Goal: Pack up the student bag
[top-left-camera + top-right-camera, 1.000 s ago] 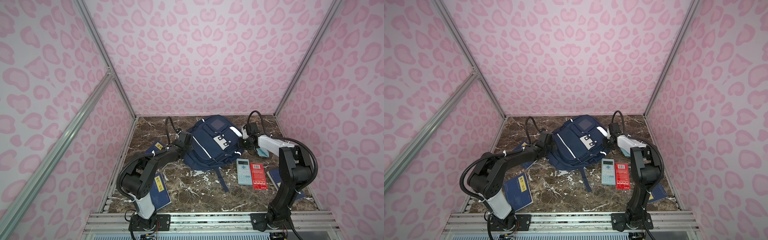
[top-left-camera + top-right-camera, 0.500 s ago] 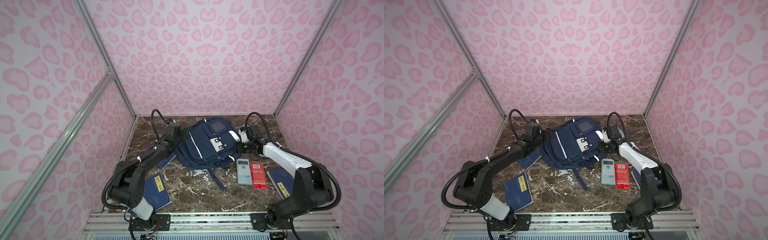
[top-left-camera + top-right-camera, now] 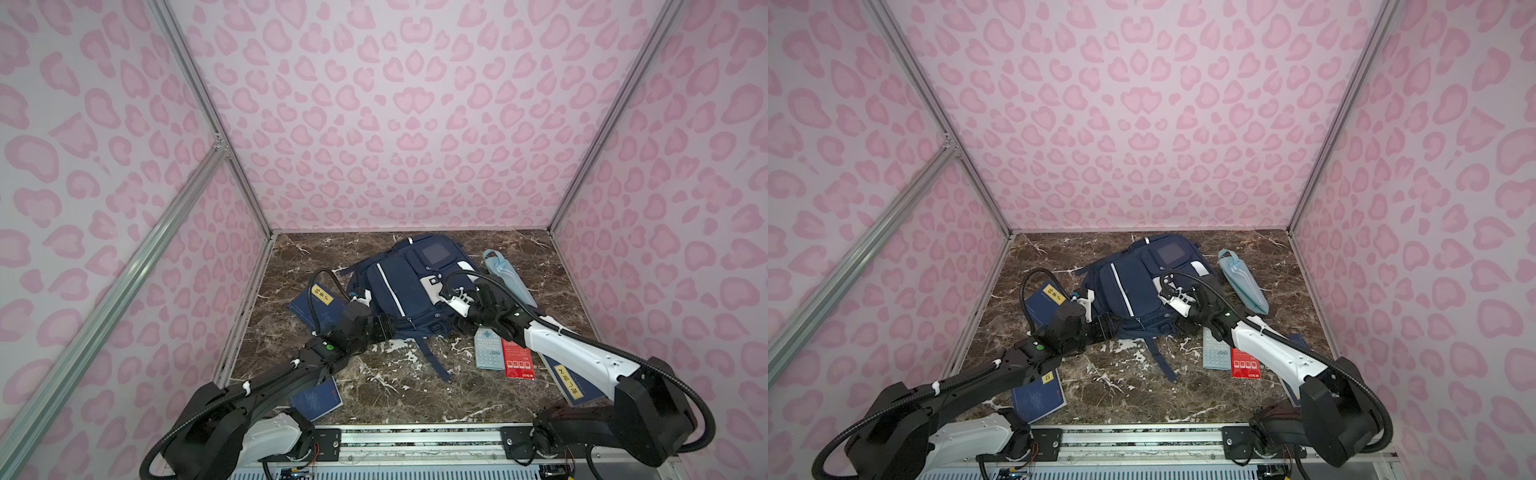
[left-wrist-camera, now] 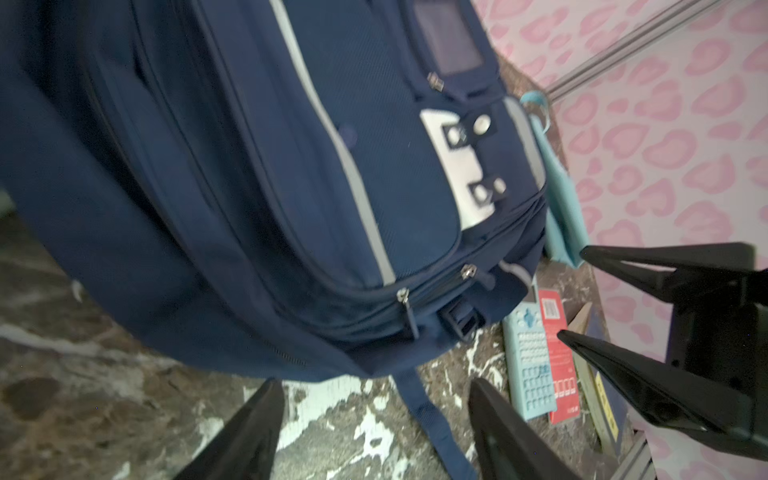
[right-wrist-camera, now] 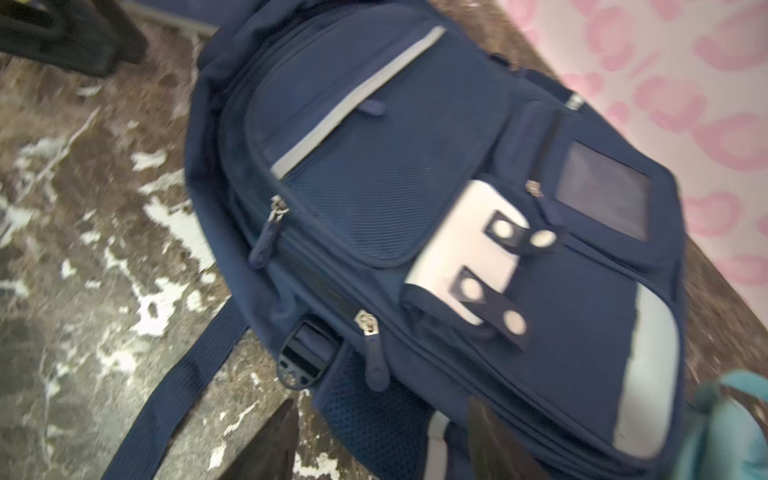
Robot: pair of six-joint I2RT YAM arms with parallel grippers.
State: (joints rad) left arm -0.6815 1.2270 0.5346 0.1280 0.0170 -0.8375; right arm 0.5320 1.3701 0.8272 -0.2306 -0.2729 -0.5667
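Your left arm reaches low across the desk (image 3: 395,386) from the near left corner. The left claw (image 4: 372,382) stands wide and grips nothing, its tips just off the near side of the student bag (image 3: 409,286). Your right arm comes in from the right edge. The right claw (image 5: 380,401) is also wide and grips nothing, at the bag's near right corner; you cannot tell contact.

The bag lies front up, mid-desk toward the far edge. Its visible zips are closed and the inside is hidden. A light blue pouch (image 3: 505,276) lies just beside it on the right.

A calculator (image 3: 488,349) and a red pack (image 3: 517,359) lie side by side. Bare marble runs from there to the near edge.
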